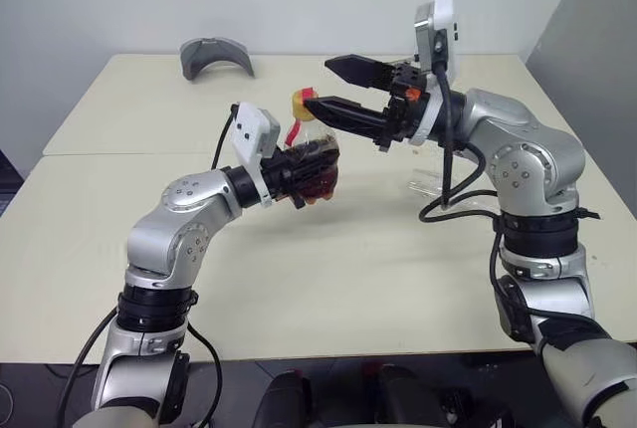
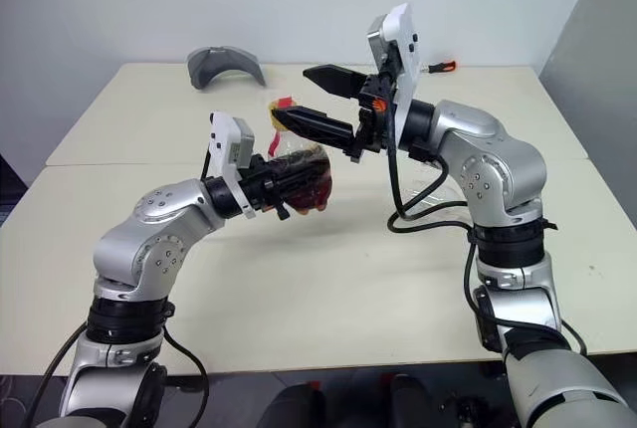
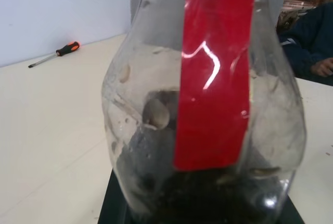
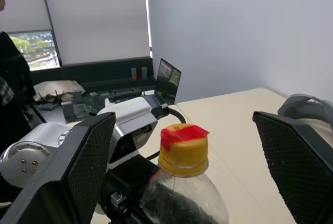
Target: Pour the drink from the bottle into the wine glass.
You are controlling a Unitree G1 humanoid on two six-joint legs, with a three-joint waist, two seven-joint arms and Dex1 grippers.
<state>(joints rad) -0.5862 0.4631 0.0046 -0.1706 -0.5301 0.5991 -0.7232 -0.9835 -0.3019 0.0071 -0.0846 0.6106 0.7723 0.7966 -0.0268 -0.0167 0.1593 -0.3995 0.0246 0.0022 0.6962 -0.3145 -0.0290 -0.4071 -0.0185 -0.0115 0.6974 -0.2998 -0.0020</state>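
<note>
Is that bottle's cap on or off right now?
On. The yellow cap sits on the bottle, between the open right gripper's fingers.

We see the bottle (image 1: 311, 162) held above the middle of the table (image 1: 328, 279) in the left gripper (image 1: 309, 171), its cap (image 1: 301, 103) up. The right gripper (image 1: 324, 88) sits to its right, one jaw on each side of the cap, clear of it. The wine glass (image 1: 430, 164) stands on the table behind the right arm. A screwdriver (image 2: 443, 67) lies at the far edge, a curved shell (image 1: 215, 56) far left.
</note>
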